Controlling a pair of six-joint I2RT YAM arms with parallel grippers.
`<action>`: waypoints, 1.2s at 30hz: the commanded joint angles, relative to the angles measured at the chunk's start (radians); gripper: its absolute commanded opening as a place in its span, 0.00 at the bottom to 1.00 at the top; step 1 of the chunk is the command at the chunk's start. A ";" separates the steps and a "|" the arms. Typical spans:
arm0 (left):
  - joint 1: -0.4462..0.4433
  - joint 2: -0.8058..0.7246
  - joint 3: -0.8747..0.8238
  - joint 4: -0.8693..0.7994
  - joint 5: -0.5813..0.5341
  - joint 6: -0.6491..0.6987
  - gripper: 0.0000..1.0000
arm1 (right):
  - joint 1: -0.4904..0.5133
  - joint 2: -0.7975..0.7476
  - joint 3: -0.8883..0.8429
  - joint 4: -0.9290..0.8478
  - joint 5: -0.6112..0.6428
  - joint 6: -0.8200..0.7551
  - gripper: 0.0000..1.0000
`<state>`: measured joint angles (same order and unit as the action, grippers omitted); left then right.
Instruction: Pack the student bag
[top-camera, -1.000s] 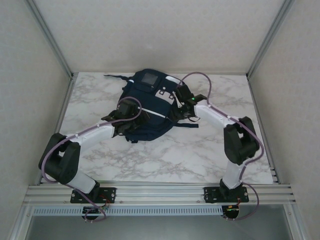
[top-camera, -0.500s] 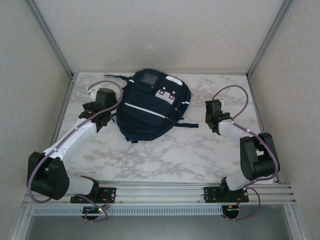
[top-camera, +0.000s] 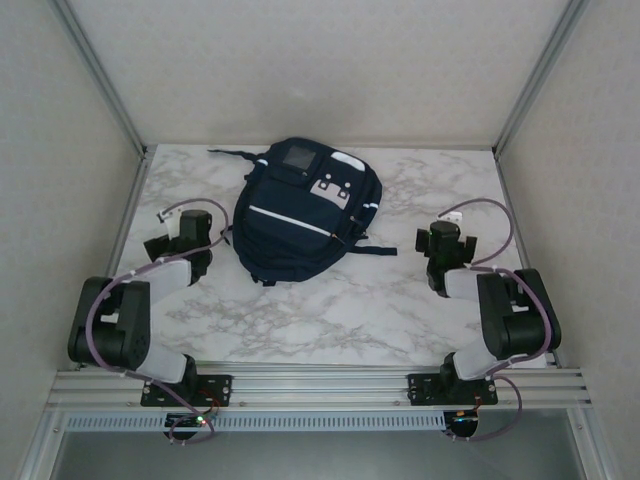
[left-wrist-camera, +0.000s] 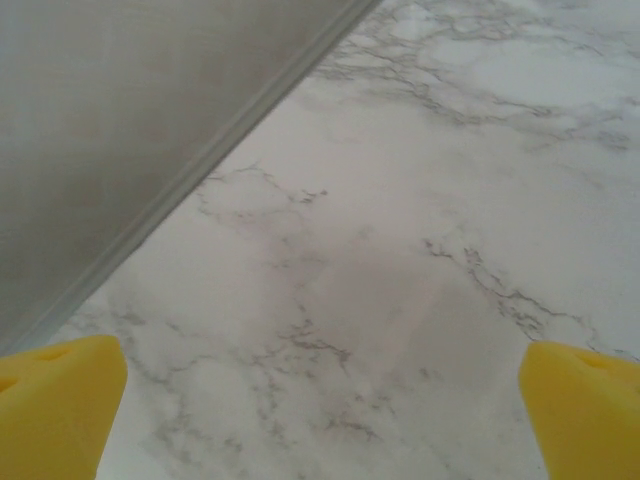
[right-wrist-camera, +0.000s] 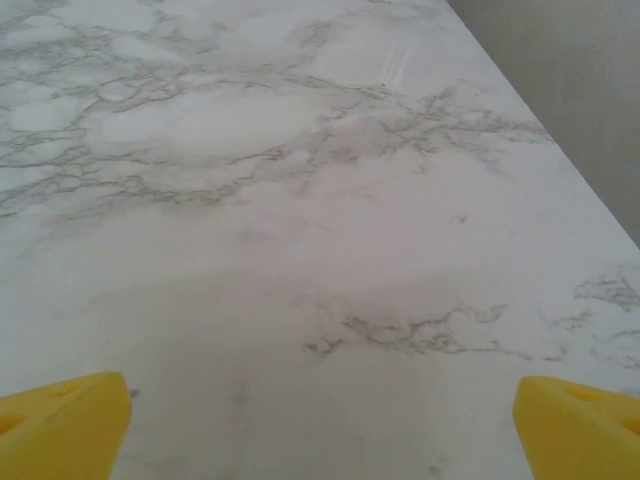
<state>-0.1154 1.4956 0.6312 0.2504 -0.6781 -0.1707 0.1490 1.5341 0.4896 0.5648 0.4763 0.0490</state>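
Navy fabric student bag (top-camera: 300, 215) lies on the marble worktop (top-camera: 350, 310), between left pincer (left-wrist-camera: 320, 405) and right pincer (right-wrist-camera: 320, 415), both spread apart.

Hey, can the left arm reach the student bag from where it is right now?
Probably yes: the left gripper is open beside the student bag, only bare table between them, though it faces the side wall and would need turning.

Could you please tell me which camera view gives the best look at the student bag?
The top external view: the whole student bag lies there on the marble table, with its stripes, patches and straps visible. The left and right wrist views face the table beyond their own yellow fingertips.
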 joint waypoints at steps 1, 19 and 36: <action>0.053 0.031 -0.016 0.205 0.192 0.036 1.00 | -0.012 -0.038 -0.029 0.142 -0.045 0.025 0.99; 0.048 0.046 -0.260 0.655 0.365 0.115 1.00 | -0.054 0.005 -0.119 0.305 -0.192 0.016 0.99; 0.042 0.041 -0.252 0.639 0.357 0.117 1.00 | -0.054 0.006 -0.117 0.302 -0.195 0.014 0.99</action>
<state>-0.0666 1.5318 0.3775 0.8562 -0.3256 -0.0662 0.0898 1.5288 0.3653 0.8341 0.2672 0.0666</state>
